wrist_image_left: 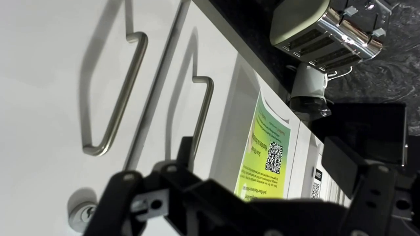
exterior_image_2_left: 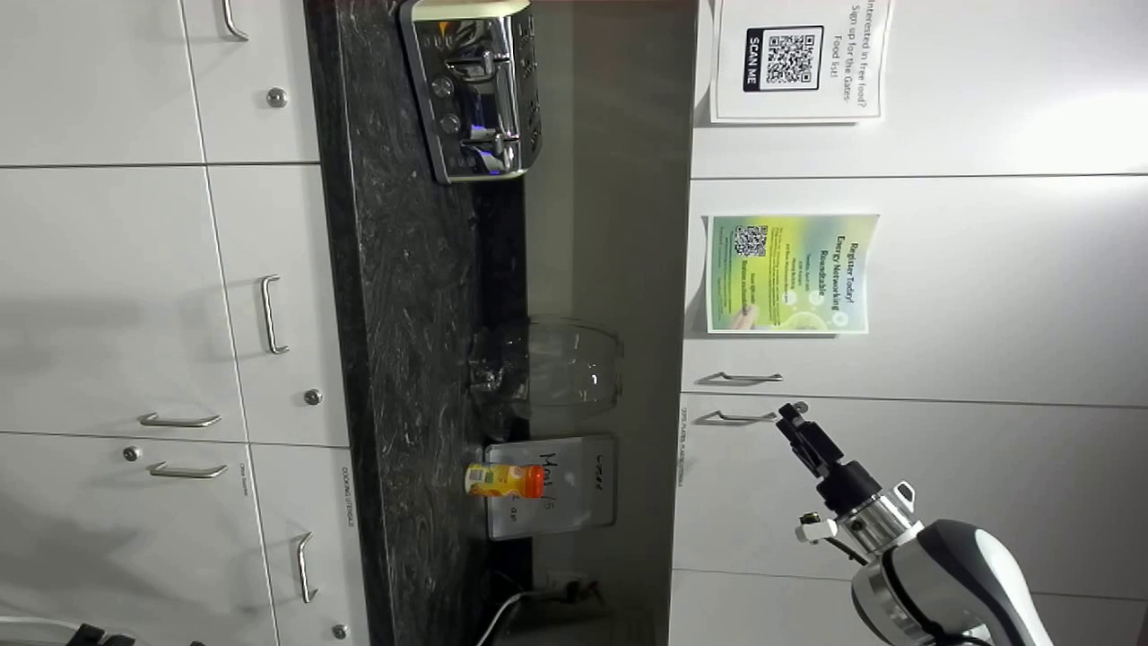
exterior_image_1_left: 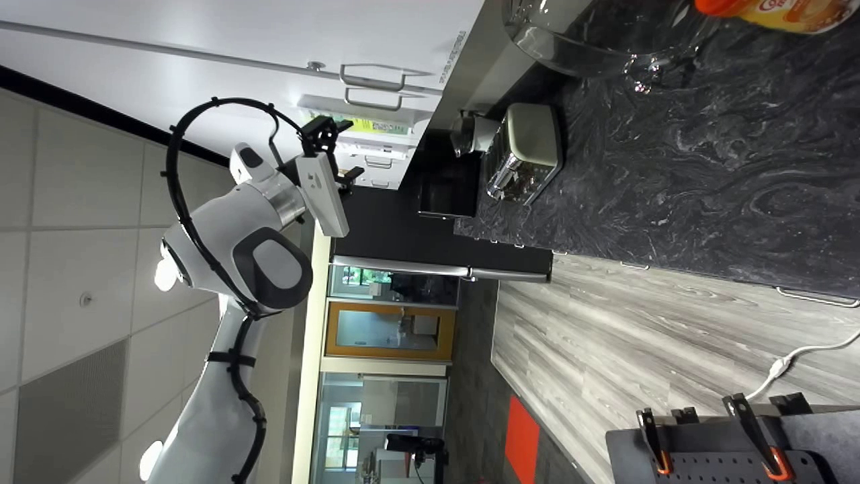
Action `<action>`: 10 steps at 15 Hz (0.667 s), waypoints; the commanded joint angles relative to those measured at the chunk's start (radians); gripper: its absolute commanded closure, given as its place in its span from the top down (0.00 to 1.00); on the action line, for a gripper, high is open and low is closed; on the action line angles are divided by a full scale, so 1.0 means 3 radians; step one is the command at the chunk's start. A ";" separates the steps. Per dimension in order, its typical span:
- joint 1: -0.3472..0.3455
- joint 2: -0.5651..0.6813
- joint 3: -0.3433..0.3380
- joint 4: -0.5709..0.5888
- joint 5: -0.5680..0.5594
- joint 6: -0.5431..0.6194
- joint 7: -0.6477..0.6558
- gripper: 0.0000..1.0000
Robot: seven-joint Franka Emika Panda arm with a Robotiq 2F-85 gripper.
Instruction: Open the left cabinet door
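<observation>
Now the claw (exterior_image_1_left: 353, 149) gapes wide, but, misaligned, it could ram the bar handle (wrist_image_left: 204, 108) on the left cabinet door (exterior_image_2_left: 951, 287)!

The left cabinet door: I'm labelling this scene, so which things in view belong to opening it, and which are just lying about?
Job:
left cabinet door
its bar handle
gripper, open

Not the job:
four-slot toaster
clear jar
orange-lidded yellow canister
Energy Networking Roundtable flyer, on that door
</observation>
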 commanded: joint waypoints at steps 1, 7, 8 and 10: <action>-0.0113 0.0026 0.0091 0.0017 0.0195 -0.0074 -0.0082 1.00; -0.0128 0.0115 0.0047 0.0099 0.0614 -0.0229 -0.0145 1.00; -0.0151 0.0139 0.0052 0.0117 0.0631 -0.0241 -0.0135 1.00; -0.0183 0.0173 0.0052 0.0139 0.0677 -0.0295 -0.0146 1.00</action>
